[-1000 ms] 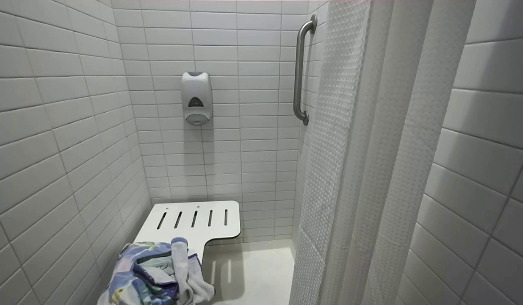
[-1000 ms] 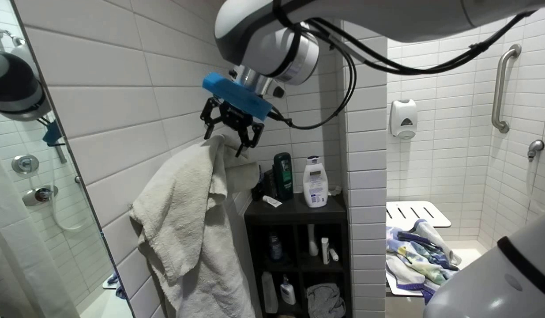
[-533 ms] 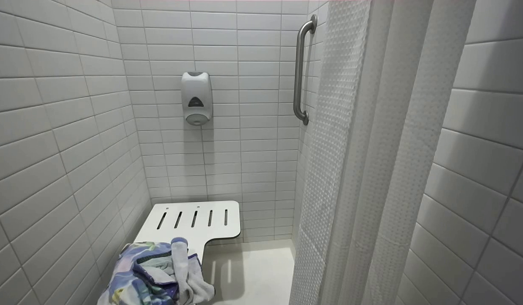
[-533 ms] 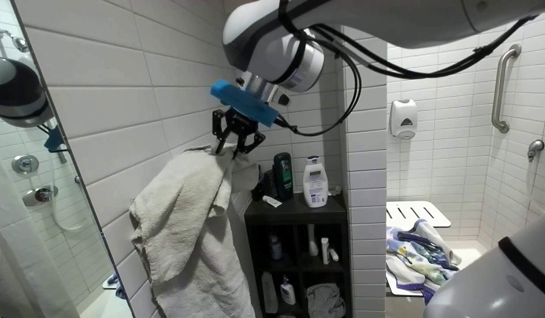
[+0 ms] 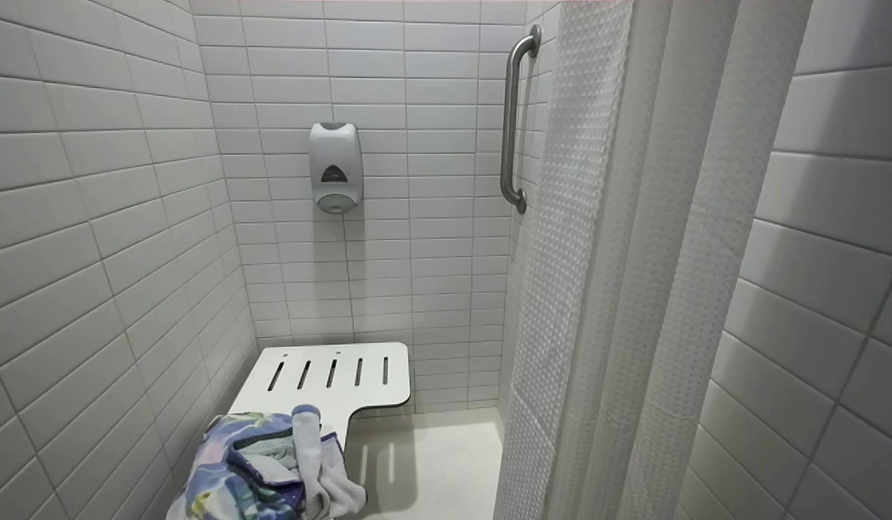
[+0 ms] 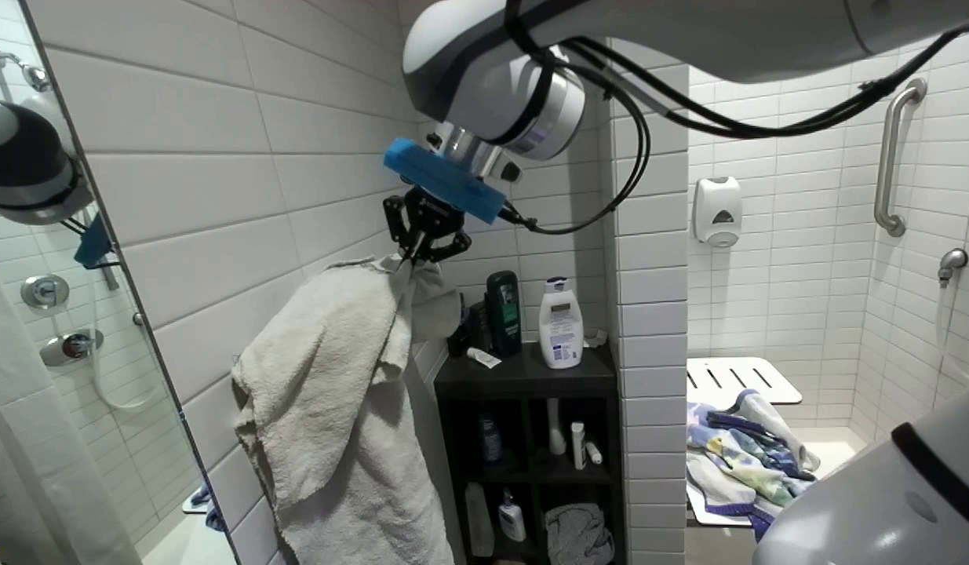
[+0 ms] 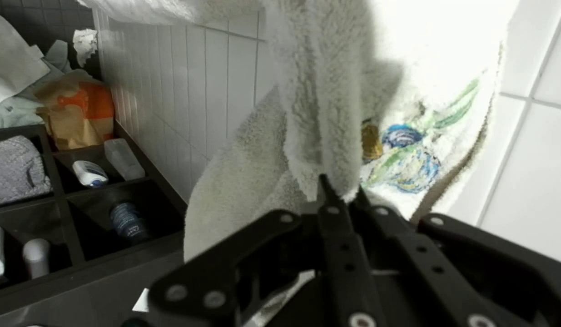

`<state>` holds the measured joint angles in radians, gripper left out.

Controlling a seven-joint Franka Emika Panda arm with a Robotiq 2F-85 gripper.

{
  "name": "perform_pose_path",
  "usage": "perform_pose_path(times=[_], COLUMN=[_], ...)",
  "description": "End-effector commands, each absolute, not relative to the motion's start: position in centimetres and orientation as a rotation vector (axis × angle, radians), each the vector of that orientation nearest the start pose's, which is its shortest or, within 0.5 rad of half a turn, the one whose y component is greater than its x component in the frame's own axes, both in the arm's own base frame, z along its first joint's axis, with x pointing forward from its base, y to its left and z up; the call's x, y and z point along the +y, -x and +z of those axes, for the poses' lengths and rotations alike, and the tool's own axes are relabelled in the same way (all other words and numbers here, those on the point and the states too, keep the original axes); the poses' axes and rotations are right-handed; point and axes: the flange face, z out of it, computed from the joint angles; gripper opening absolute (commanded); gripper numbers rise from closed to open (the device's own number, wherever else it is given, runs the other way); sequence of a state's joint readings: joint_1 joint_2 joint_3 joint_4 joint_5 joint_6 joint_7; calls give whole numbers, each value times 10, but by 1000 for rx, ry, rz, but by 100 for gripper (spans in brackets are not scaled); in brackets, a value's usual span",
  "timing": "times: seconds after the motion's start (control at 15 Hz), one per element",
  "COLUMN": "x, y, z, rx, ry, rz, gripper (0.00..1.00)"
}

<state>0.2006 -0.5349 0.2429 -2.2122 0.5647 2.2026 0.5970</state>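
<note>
The black two-finger gripper (image 7: 343,188) is clamped on a fold of a thick cream terry-cloth towel (image 6: 327,392). In the wrist view its slim black fingers (image 7: 337,231) stand close together, with the pinched fabric at their tips. The towel hangs in heavy folds alongside the white tiled wall (image 6: 186,188), its upper edge bunched directly under the gripper; one face carries markings in blue, green and yellow.

Above the gripper, a bright blue block-shaped cover (image 6: 445,182) sits across the wrist of the white-and-grey robot arm (image 6: 480,86).

Just beyond the towel stands a black shelf unit (image 6: 523,384) with square compartments. On its top, a dark green bottle (image 6: 504,314) and a white bottle with a dark cap (image 6: 561,326) are upright; a small white tube (image 6: 483,358) lies flat. The upper left compartment holds a dark blue bottle (image 6: 489,439), and a crumpled grey cloth (image 6: 578,534) occupies a lower right one.

Farthest off, visible in both exterior views, a white slotted bench (image 5: 337,379) bears a multicoloured crumpled towel (image 5: 250,462). On the shower walls are a white-and-grey dispenser (image 5: 336,159) and a brushed-metal grab bar (image 5: 511,123).
</note>
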Motion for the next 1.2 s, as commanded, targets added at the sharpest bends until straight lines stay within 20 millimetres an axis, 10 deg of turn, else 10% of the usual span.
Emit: perform_pose_path(times=[0.0, 0.53, 1.13], x=[210, 163, 64], y=[-362, -335, -285], z=[668, 754, 807], rx=[398, 417, 787], ry=[2483, 2534, 2828], rz=[-477, -855, -953], gripper=[1, 1, 1])
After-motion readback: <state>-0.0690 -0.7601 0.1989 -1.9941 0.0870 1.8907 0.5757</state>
